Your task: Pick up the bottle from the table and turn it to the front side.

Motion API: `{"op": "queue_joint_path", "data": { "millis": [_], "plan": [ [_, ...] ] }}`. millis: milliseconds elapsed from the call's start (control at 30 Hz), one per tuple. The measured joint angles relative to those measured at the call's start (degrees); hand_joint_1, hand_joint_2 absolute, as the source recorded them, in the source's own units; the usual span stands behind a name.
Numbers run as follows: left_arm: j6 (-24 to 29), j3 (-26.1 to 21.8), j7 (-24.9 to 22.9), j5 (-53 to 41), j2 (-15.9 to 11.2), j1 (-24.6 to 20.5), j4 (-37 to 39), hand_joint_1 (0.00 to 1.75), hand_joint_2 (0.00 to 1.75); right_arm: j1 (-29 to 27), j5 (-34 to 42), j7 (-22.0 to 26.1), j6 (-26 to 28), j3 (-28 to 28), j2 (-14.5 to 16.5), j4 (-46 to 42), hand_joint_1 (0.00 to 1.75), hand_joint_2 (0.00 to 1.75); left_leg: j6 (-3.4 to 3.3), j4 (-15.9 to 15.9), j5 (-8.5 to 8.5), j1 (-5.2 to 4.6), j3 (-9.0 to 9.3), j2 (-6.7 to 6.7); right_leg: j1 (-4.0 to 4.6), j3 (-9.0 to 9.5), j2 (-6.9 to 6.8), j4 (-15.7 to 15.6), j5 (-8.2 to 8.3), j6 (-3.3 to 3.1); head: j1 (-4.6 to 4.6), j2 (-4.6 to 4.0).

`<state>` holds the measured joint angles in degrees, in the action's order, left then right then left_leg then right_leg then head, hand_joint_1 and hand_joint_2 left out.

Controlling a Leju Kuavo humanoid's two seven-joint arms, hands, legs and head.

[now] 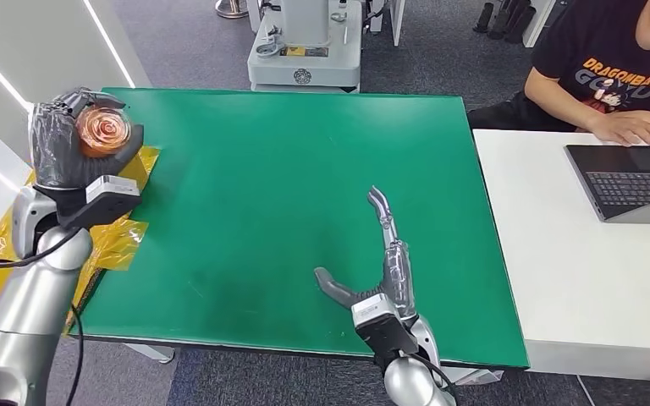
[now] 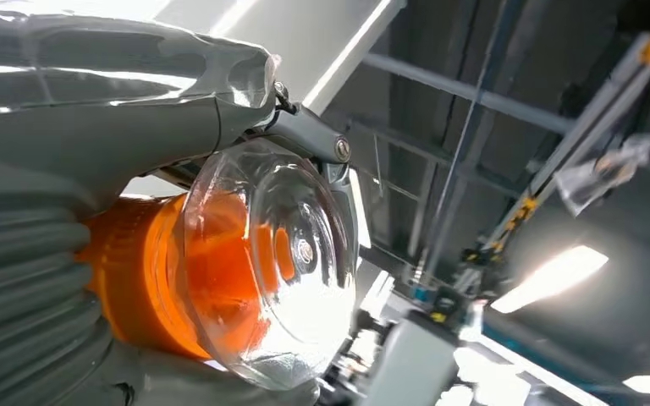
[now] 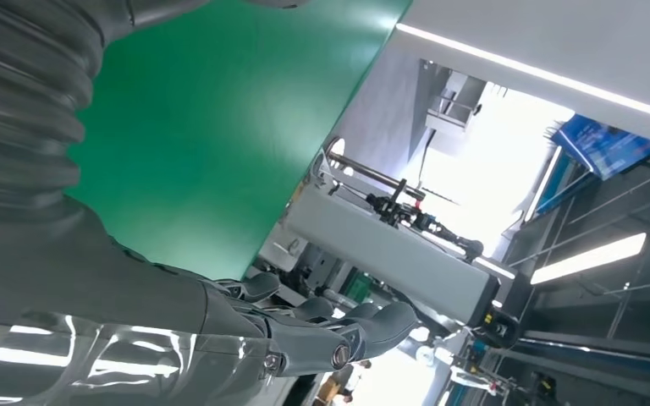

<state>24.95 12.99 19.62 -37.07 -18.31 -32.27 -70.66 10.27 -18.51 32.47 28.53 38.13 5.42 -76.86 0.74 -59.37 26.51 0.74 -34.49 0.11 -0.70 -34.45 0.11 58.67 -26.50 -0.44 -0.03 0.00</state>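
Gripping bottle (image 1: 104, 131) in left robot hand (image 1: 72, 144), upper left of frame, raised above green table (image 1: 288, 186) edge, clear base facing camera. Hovering over lower centre of table, right robot hand (image 1: 372, 271), fingers spread, holding nothing.

There is 1 bottle (image 1: 104, 131), 1 green table (image 1: 279, 194) and 1 white table (image 1: 575, 271). There are 2 robot hands, 1 laptop (image 1: 630, 182) and 1 person (image 1: 618, 68).
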Motion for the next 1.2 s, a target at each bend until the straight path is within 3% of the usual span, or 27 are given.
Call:
{"op": "queue_joint_path", "data": {
  "millis": [133,300,567,967,1200],
  "plan": [
    [-1.1,0.7,-3.3,-4.5,-3.9,-1.7,4.3,1.75,1.75,-1.2,0.1,0.1,0.1,-0.6,0.0,-1.3,0.00,1.75,0.00,0.0,0.00,0.00,0.00,0.04,0.00,-0.03,0.04,0.0,-0.01,-0.01,0.00,0.00],
    [-0.8,2.4,-5.0,-7.9,-5.9,-1.8,10.0,1.75,1.75,-2.5,3.3,2.7,0.5,-1.0,0.0,-4.2,0.00,1.75,0.00,0.0,0.00,-0.02,-0.03,0.03,-0.01,-0.03,0.04,0.0,-0.01,-0.01,0.01,0.00],
    [-1.4,6.3,-6.0,-14.8,-5.7,-1.9,19.5,1.75,1.75,-5.0,8.9,6.5,2.6,-1.0,-0.3,-11.7,0.00,1.75,0.00,0.0,0.01,-0.03,-0.03,0.06,-0.02,-0.05,0.05,0.0,-0.01,-0.01,0.01,0.00],
    [-11.8,15.3,-2.2,-24.5,-5.2,-8.1,38.6,1.75,1.75,-4.6,13.2,7.1,3.7,-0.1,-1.9,-15.4,0.00,1.75,0.00,0.0,0.00,-0.01,-0.03,0.12,-0.02,-0.07,0.09,0.0,0.00,-0.02,0.01,0.00],
    [-16.0,18.5,-0.5,-25.7,-5.1,-10.2,43.8,1.75,1.75,-3.8,14.2,7.1,4.5,1.0,-2.5,-15.4,0.00,1.75,0.00,0.0,0.01,-0.01,-0.06,0.10,-0.01,-0.07,0.08,0.0,0.00,-0.01,0.01,0.00]
  ]
}}
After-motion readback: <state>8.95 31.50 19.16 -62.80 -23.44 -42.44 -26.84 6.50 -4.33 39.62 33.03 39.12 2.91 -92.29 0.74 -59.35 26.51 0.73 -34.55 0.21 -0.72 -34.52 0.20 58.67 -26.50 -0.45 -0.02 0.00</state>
